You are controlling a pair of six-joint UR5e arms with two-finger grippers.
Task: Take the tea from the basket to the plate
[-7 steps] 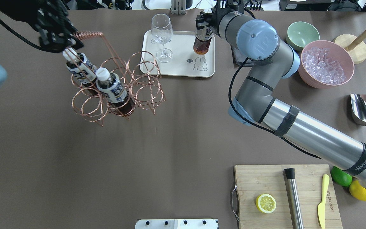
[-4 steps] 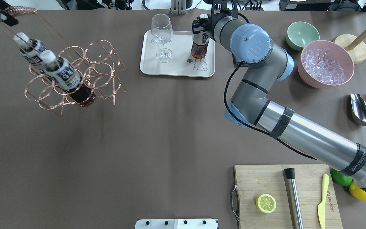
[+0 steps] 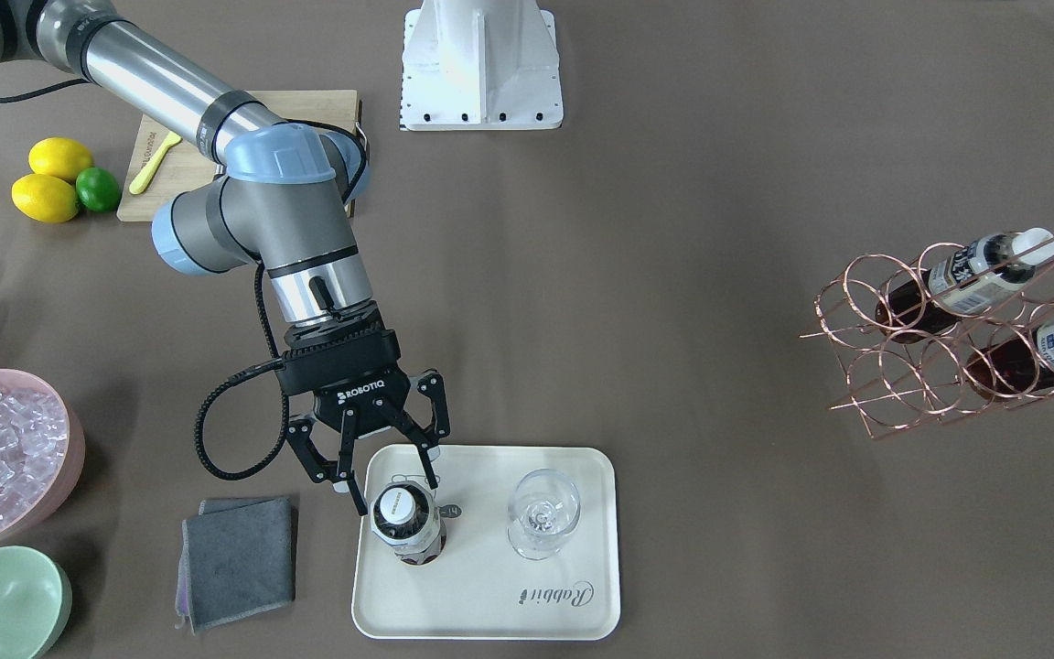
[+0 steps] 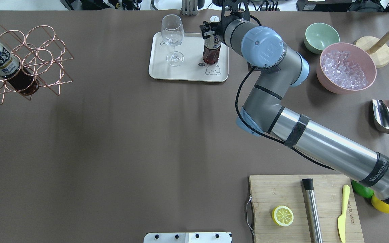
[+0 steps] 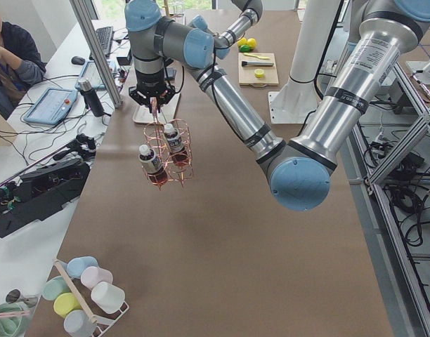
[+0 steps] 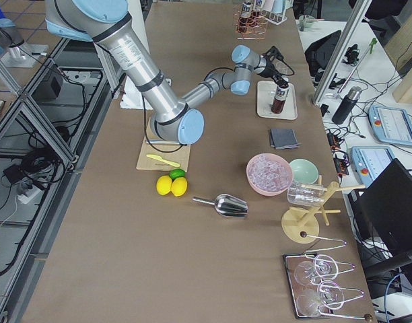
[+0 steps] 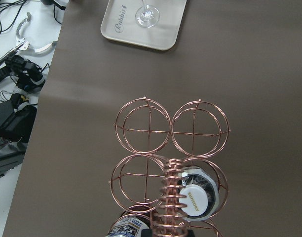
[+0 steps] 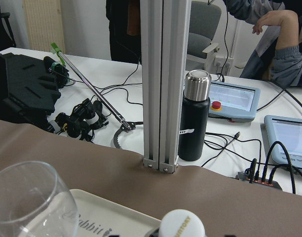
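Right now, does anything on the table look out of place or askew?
The basket hangs off the table under the left gripper, its two bottles leaning in their cells. The tea stands upright on the plate, right gripper open around it.

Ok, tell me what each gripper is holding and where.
Left gripper holds the basket by its coiled handle; right gripper holds nothing, fingers open around the tea.

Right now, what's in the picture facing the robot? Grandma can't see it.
The right arm's end effector hangs open around a small clear bottle of brown tea standing on a cream rectangular tray beside a wine glass. Far right, a copper wire basket holds two more bottles.
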